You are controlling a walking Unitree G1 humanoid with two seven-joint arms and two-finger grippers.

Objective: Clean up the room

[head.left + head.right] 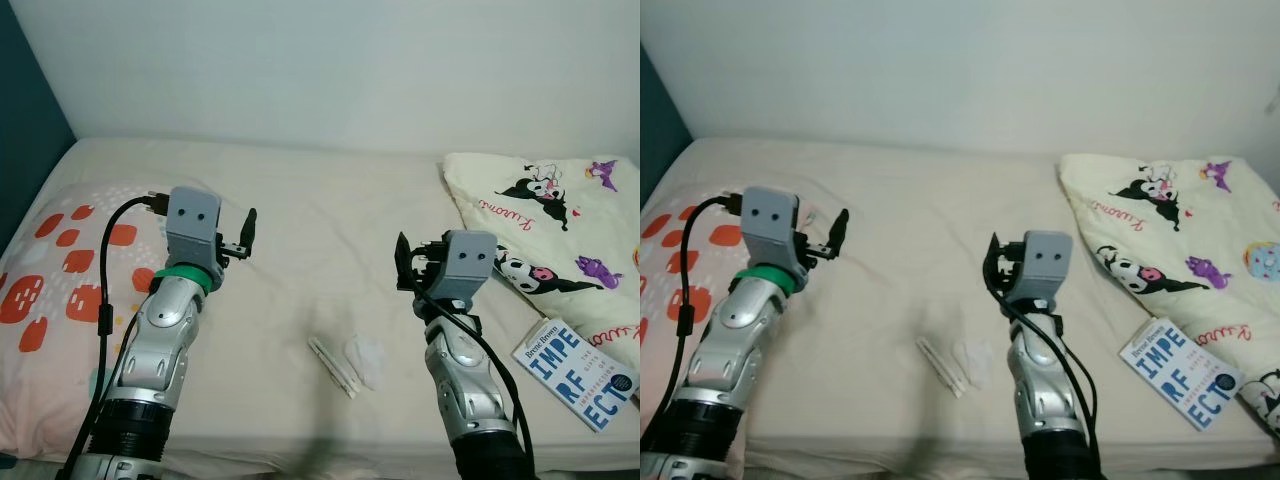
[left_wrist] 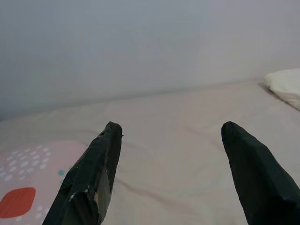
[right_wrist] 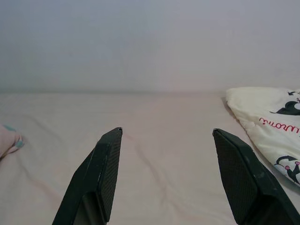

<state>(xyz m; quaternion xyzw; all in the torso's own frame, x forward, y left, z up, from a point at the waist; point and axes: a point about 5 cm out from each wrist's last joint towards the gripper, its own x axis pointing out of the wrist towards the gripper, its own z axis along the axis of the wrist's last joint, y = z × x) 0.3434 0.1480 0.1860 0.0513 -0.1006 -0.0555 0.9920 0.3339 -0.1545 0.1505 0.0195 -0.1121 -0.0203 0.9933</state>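
Note:
A crumpled clear wrapper with a white strip point(image 1: 347, 362) lies on the cream bed sheet point(image 1: 320, 200), between my two arms and near the front edge. A blue and white book point(image 1: 575, 374) lies at the front right. My left gripper point(image 2: 171, 133) is raised over the bed beside the pillow, fingers open and holding nothing. My right gripper point(image 3: 166, 133) hovers right of the wrapper, open too, with bare sheet between its fingers point(image 3: 105, 159).
A pink pillow with red spots point(image 1: 70, 290) lies at the left. A cream blanket with cartoon prints point(image 1: 560, 225) is bunched at the right. A white wall point(image 1: 330, 60) runs behind the bed, and a dark teal wall point(image 1: 25, 130) stands at the left.

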